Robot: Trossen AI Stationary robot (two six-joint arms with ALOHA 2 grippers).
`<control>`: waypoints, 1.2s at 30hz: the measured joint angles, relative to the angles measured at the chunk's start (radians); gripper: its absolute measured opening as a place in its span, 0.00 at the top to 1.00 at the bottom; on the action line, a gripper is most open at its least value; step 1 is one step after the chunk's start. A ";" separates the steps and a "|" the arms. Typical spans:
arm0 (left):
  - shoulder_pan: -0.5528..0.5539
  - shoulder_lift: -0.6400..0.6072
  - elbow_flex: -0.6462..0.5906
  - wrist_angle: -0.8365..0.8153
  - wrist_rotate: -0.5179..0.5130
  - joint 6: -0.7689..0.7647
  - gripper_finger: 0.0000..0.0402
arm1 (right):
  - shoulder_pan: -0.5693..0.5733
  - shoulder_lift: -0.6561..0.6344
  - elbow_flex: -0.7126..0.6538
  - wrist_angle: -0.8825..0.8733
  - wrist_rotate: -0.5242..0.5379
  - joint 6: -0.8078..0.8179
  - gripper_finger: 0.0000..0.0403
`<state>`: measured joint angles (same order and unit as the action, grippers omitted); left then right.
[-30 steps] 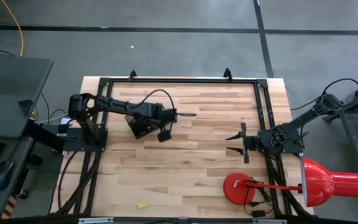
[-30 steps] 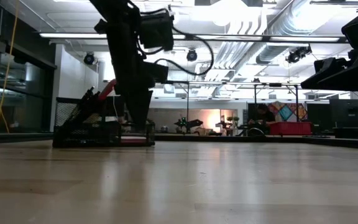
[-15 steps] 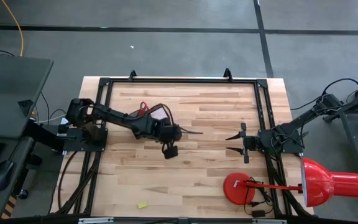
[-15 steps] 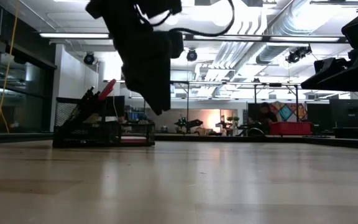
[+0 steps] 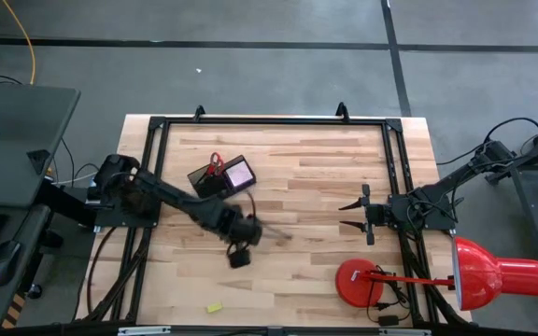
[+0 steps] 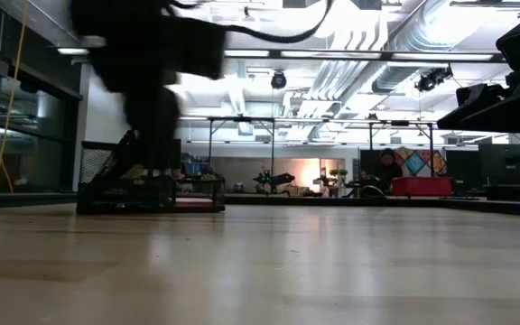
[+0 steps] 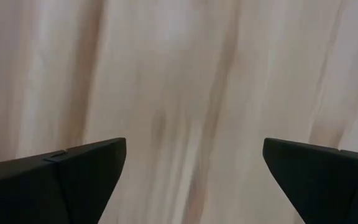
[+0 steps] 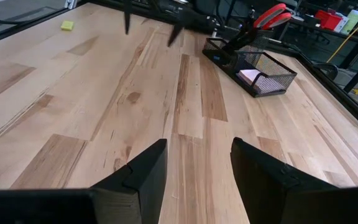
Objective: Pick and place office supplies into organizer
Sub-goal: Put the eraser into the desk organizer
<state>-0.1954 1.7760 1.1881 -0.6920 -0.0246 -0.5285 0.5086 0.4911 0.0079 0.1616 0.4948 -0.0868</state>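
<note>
The left hand (image 5: 274,232) has swung off the organizer (image 5: 221,176) toward the middle of the surface (image 5: 325,168), arm stretched low; the organizer, covered a second ago, shows its scissors (image 5: 215,165) and pink pad (image 5: 240,174) from above
</note>
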 joint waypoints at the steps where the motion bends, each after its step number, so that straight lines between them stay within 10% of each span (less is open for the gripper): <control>1: -0.021 0.000 0.000 -0.044 -0.006 0.004 0.09 | 0.000 0.000 0.000 0.000 0.000 0.000 0.58; 36: -0.496 0.009 -0.018 -0.018 0.007 -0.452 0.24 | 0.000 0.000 0.000 0.000 0.000 0.000 0.58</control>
<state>-0.6913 1.7847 1.1698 -0.7103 -0.0177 -0.9806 0.5083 0.4915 0.0078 0.1612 0.4950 -0.0868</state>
